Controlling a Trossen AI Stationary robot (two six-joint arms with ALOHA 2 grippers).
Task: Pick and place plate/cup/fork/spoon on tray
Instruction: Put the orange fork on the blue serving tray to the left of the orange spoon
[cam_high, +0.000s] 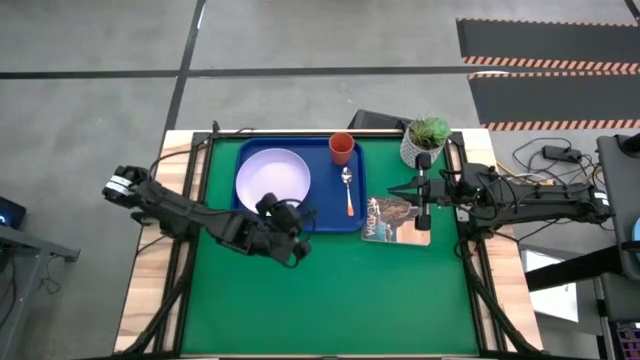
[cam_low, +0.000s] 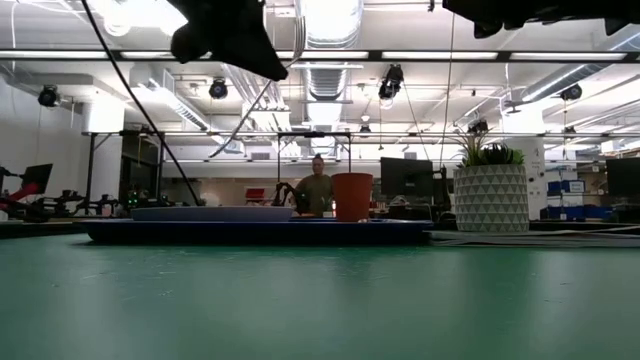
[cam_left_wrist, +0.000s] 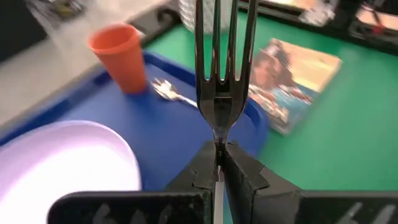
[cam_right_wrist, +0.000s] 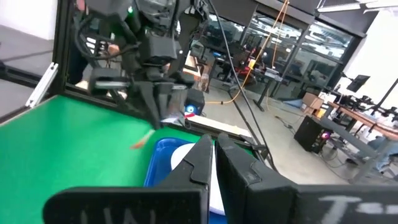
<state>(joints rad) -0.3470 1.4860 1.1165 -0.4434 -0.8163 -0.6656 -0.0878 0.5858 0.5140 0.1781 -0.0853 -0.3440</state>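
The blue tray (cam_high: 322, 218) lies at the table's far middle. On it are the pale plate (cam_high: 272, 178), the orange-red cup (cam_high: 341, 148) and the spoon (cam_high: 347, 190). My left gripper (cam_high: 298, 222) hangs over the tray's near edge, raised above the table, and is shut on the fork (cam_left_wrist: 222, 56). The fork's silver tines stick up above the fingers. My right gripper (cam_high: 404, 190) is shut and empty, raised at the tray's right side over a booklet. My left gripper pinches the fork's metal neck (cam_left_wrist: 217, 127), just behind the tines, between its two fingers. The fingers lie across the fork, whose handle hangs down below them. The fork is lifted clear above the tray's near rim (cam_left_wrist: 252, 115). The gripper hides its handle in the left wrist view.
A printed booklet (cam_high: 395, 218) lies against the tray's right near corner. A white pot with a green plant (cam_high: 427, 140) stands at the far right. The green mat (cam_high: 330, 300) stretches bare toward the near edge. A person (cam_low: 318, 188) stands in the room beyond the table.
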